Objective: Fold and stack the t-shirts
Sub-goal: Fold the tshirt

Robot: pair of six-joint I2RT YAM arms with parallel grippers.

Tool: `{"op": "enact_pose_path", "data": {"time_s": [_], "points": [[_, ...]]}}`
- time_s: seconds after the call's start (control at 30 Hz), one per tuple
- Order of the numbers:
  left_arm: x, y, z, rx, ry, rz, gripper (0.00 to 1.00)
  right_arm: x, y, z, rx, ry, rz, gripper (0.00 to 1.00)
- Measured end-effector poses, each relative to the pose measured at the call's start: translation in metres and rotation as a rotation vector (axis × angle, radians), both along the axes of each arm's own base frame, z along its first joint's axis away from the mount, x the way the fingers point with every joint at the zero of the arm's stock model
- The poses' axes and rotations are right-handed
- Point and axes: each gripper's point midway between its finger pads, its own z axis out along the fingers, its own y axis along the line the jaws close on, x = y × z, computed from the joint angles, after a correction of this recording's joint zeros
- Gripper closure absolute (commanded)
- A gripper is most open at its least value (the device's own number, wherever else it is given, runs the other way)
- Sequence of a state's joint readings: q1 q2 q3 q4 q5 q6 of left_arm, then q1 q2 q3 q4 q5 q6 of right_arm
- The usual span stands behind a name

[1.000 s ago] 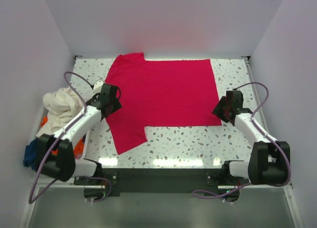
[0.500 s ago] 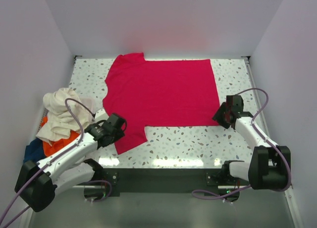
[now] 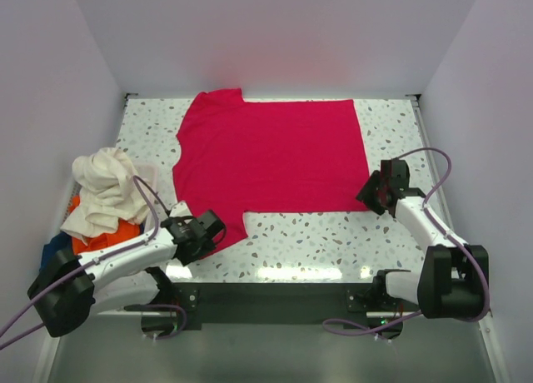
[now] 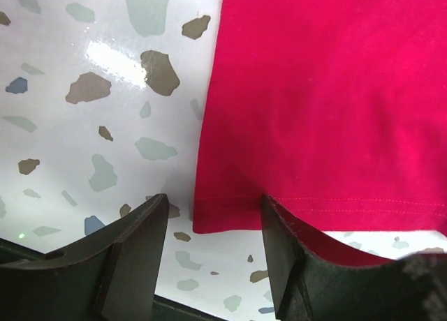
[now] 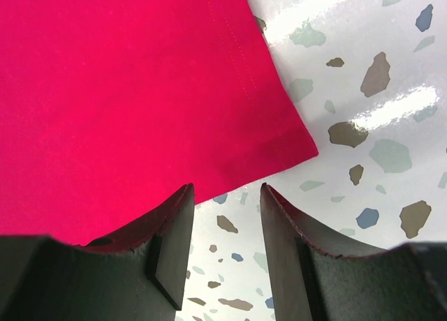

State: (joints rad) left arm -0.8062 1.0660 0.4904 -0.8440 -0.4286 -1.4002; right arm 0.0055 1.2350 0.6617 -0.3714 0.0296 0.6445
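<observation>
Crimson t-shirt (image 3: pixel 266 154) lies flat on speckled table (image 3: pixel 316 233).

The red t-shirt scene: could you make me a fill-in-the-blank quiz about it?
The crimson t-shirt lies spread ___ on the table. The left gripper, jaws open, is at its near ___. At the table's left edge, the cream t-shirt lies atop one coloured ___.
Missing: flat; sleeve; orange.
</observation>
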Motion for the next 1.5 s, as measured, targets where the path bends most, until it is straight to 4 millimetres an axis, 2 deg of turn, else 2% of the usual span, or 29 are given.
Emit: {"op": "enact_pose_path", "data": {"time_s": [0.1, 0.27, 0.3, 0.5, 0.83, 1.33, 1.5], "points": [[-0.001, 0.001, -0.002, 0.012, 0.007, -0.003, 0.47, 0.0, 0.0, -0.002, 0.0, -0.001, 0.0, 0.54], [0.004, 0.001, -0.002, 0.022, -0.01, -0.003, 0.67, -0.002, 0.0, -0.004, -0.001, 0.003, 0.0, 0.54], [0.005, 0.0, -0.001, 0.021, -0.014, -0.003, 0.76, -0.002, 0.0, -0.004, -0.001, 0.002, 0.0, 0.54], [0.009, -0.003, 0.004, -0.001, -0.048, -0.012, 1.0, 0.0, -0.001, -0.004, -0.004, -0.004, -0.003, 0.53], [0.024, -0.012, 0.035, -0.058, -0.159, -0.092, 1.0, -0.004, -0.006, -0.017, -0.026, 0.038, -0.017, 0.52], [0.036, -0.021, 0.065, -0.081, -0.247, -0.206, 1.0, -0.018, -0.029, -0.032, -0.097, 0.084, -0.105, 0.53], [0.037, -0.021, 0.07, -0.077, -0.262, -0.224, 1.0, -0.014, -0.032, -0.038, -0.105, 0.091, -0.12, 0.56]]}}
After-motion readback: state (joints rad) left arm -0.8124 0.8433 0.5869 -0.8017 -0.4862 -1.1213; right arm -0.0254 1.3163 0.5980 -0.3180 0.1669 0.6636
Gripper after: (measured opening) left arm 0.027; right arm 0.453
